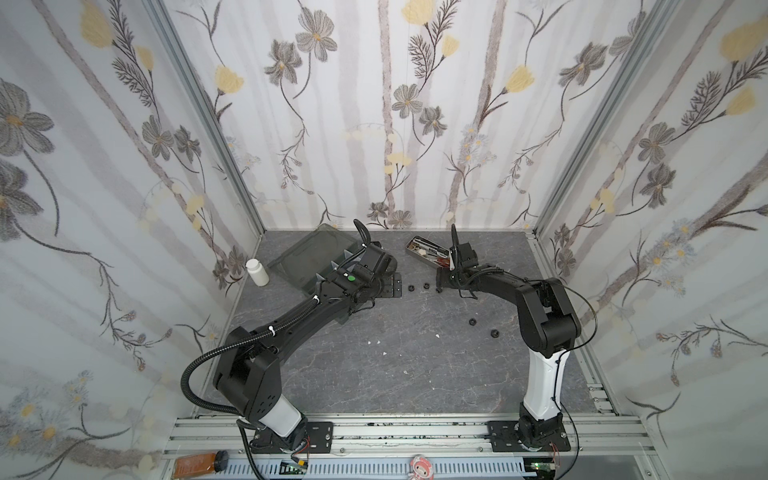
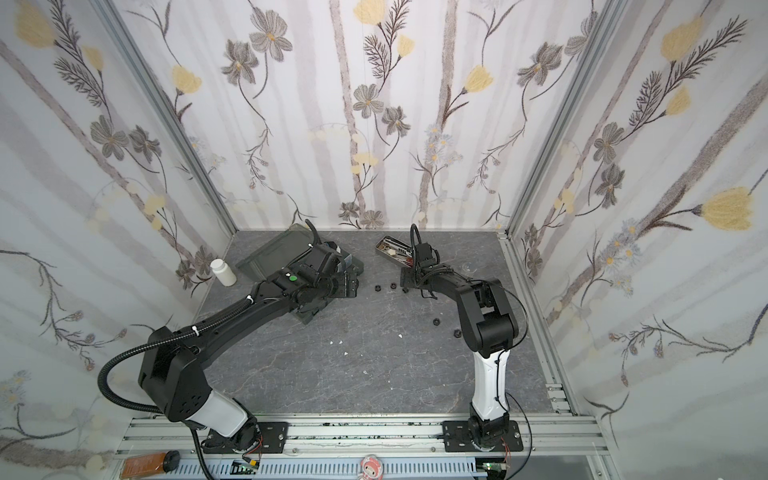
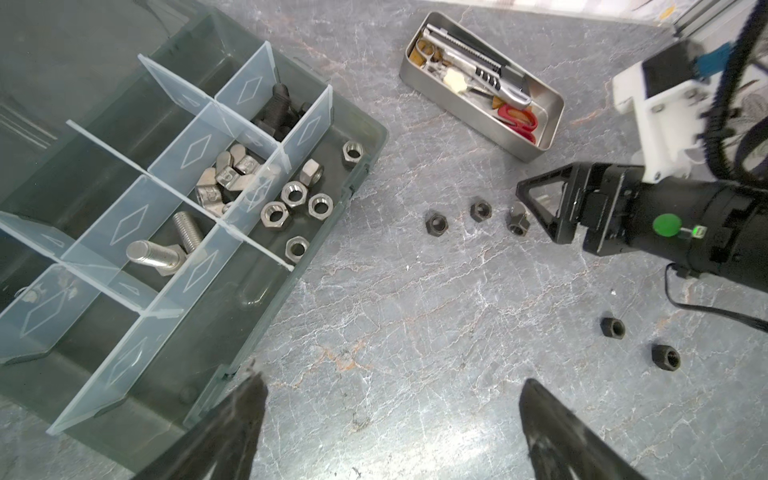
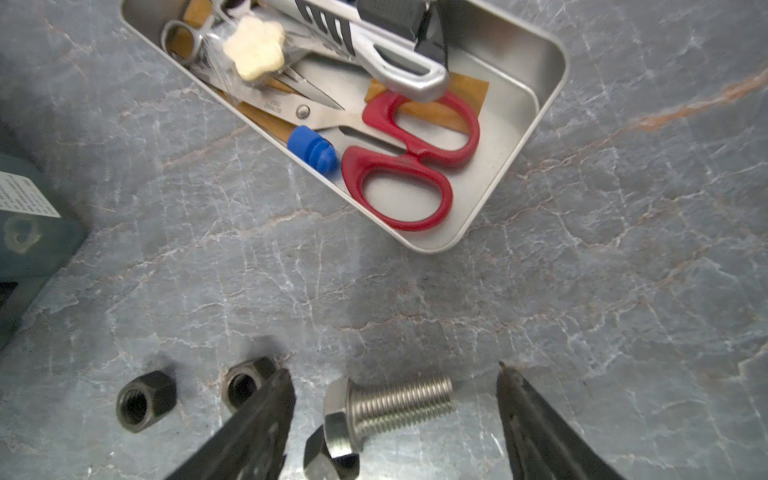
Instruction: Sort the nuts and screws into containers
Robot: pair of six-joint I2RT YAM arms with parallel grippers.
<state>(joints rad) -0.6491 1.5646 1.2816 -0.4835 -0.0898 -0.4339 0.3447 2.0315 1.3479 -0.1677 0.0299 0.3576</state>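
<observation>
— Where do we stand with the right pincer?

— It's spread wide, low over the tabletop, jaws either side of a silver screw that lies flat, touching neither. A nut sits against the screw's head (silver or black, we can't quite tell through the blur).

— And the left pincer?

— Open too, empty, hanging beside the box. In its compartments we see silver nuts, silver screws and a black screw. Black nuts lie loose between box and right pincer.
</observation>
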